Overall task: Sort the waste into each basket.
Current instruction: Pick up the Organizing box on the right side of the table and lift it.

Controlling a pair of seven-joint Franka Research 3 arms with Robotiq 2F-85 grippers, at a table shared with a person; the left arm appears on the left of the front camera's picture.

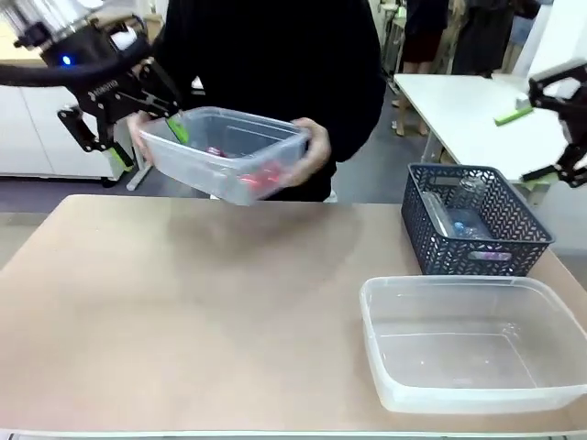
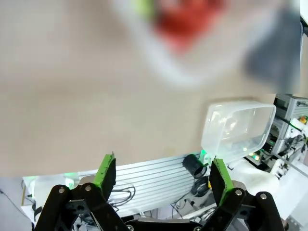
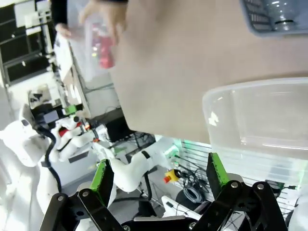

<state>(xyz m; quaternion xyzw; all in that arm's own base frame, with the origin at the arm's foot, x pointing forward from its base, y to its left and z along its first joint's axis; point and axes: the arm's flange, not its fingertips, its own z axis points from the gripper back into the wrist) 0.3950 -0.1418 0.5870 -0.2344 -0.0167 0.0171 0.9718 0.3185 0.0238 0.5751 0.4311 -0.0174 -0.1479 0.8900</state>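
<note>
Waste (image 1: pixel 260 179), crushed red pieces with a scrap of green, lies in a clear tub (image 1: pixel 183 160) that a person's hands (image 1: pixel 314 151) hold in the air, right against my left end effector (image 1: pixel 147 139). I cannot tell whether my near finger touches its rim. That end effector hangs released, green pads spread wide with nothing between them. In its wrist view the held tub is a red-and-white blur close to the lens.

My right end effector (image 1: pixel 527 145) is released too, raised well clear of the tabletop (image 1: pixel 183 302). Just below it and a little toward my left stands a dark lattice basket (image 1: pixel 459 249) with clear bottles (image 1: pixel 463 220) inside. Nearer to me than that basket, and lower again, a second clear tub (image 1: pixel 459 396) rests on the tabletop with no waste in it. From the right wrist, this tub lies close ahead of one finger, and the person's tub is far off across the tabletop.
</note>
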